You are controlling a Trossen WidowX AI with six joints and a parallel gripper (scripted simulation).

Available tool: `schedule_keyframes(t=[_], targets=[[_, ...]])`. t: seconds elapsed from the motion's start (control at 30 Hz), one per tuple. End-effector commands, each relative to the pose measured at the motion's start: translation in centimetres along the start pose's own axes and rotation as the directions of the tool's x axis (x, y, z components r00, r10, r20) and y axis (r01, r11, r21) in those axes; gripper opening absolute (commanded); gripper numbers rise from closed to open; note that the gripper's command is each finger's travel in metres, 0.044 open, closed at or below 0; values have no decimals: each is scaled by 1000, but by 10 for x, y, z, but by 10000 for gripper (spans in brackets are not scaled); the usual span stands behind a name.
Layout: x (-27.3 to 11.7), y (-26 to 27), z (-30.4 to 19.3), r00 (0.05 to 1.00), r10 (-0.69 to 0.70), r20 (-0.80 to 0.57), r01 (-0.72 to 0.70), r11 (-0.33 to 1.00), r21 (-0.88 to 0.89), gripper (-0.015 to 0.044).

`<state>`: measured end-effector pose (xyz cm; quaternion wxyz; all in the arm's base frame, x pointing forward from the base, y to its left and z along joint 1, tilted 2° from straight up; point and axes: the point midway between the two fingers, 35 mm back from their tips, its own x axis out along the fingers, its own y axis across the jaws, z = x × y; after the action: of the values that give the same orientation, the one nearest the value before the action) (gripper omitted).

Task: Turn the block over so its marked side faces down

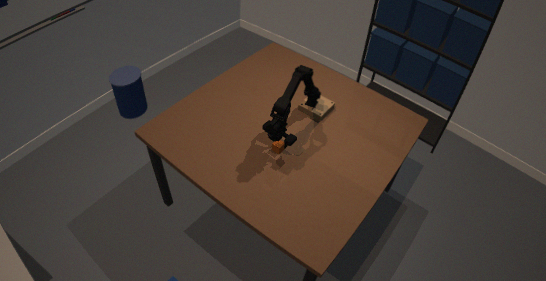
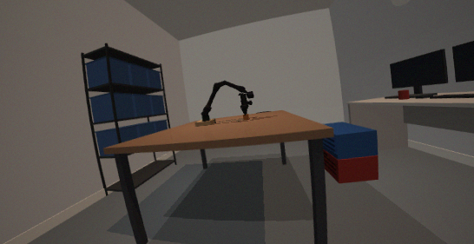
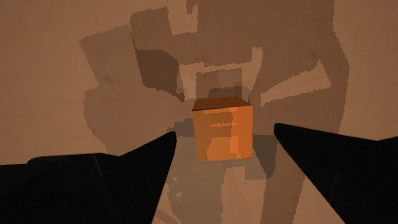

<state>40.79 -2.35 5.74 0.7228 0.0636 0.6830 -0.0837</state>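
Observation:
An orange block (image 1: 278, 147) (image 2: 246, 116) (image 3: 223, 134) rests on the wooden table (image 1: 210, 103) (image 2: 174, 135) (image 3: 40, 100). In the wrist view its top face is bright orange with shadow patches across it, and a darker side face shows at its far edge. I cannot tell which side is marked. My gripper (image 3: 223, 132) is open and empty, pointing down just above the block. The block shows between the two black fingertips, with a gap on either side. In the exterior view the gripper is right over the block.
The arm's base stands on a pale wooden plate (image 1: 325, 111) (image 2: 200, 124) on the table. The arm's shadows fall around the block. Off the table stand a shelf with blue bins (image 1: 432, 18) (image 2: 103, 107), a blue drum (image 1: 130, 95) and stacked crates (image 2: 358, 168).

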Motion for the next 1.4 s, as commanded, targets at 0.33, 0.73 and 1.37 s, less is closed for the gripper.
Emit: schedule_keyframes(t=[0.33, 0.73, 1.37], targets=[[17, 1, -2, 1000, 4, -7, -4, 1000, -6, 335], [17, 1, -2, 1000, 4, -7, -4, 1000, -6, 177], [-13, 0, -2, 1000, 4, -7, -4, 1000, -6, 0]])
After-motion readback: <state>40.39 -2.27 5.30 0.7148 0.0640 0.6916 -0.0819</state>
